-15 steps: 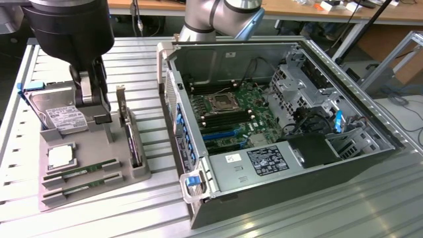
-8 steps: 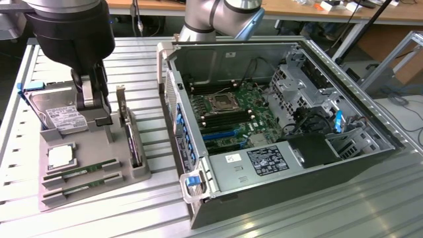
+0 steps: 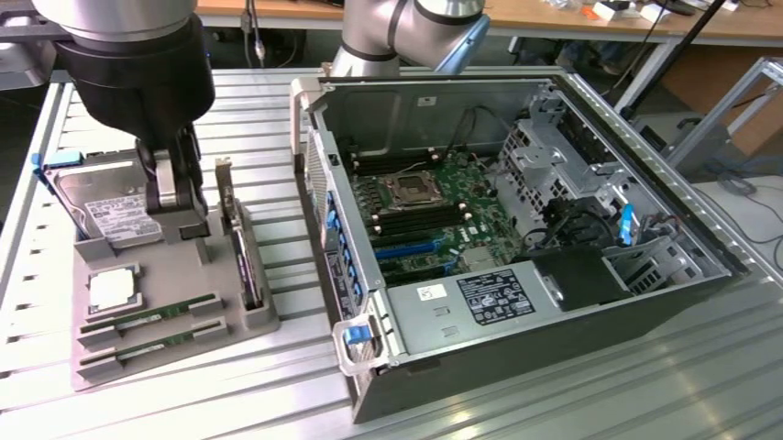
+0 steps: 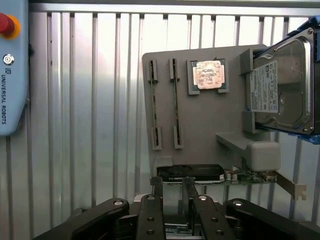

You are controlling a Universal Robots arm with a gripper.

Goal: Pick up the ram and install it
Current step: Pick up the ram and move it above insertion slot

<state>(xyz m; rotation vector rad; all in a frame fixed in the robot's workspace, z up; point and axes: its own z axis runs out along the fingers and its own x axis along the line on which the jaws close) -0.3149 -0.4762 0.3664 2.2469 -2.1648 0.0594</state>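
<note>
My end effector (image 3: pixel 183 227) hangs part open with nothing between the fingers (image 4: pixel 156 192). It sits above the grey tray (image 3: pixel 263 321), between the hard drive (image 3: pixel 110 206) and the expansion card (image 3: pixel 245 247) standing on edge. The ram (image 3: pixel 149 321) lies in its holder at the other end of the tray, past the processor chip (image 3: pixel 110 289), with a second stick (image 3: pixel 147 350) just beside it. I am well apart from both, so I judge the step in hand to be the approach and grasp, with nothing picked up yet.

In the wrist view the ram (image 4: pixel 176 102) and its twin (image 4: pixel 154 105) show as two thin parallel strips. To grasp well, I think my fingers should close across the stick's thin faces, one on each side of the board. That calls for lining my jaws up with its long edge before going down.

The gap between the two sticks looks narrow, so a finger coming down off-line could catch the neighbour or the holder's end blocks. I would centre on the stick's middle so it lifts level. The card (image 4: pixel 192 172) is just beside my fingers, so I would rise clear of its top edge before moving across. The open computer case (image 3: pixel 465 385) stands on the worktop (image 3: pixel 551 403) at the exterior view's right.
</note>
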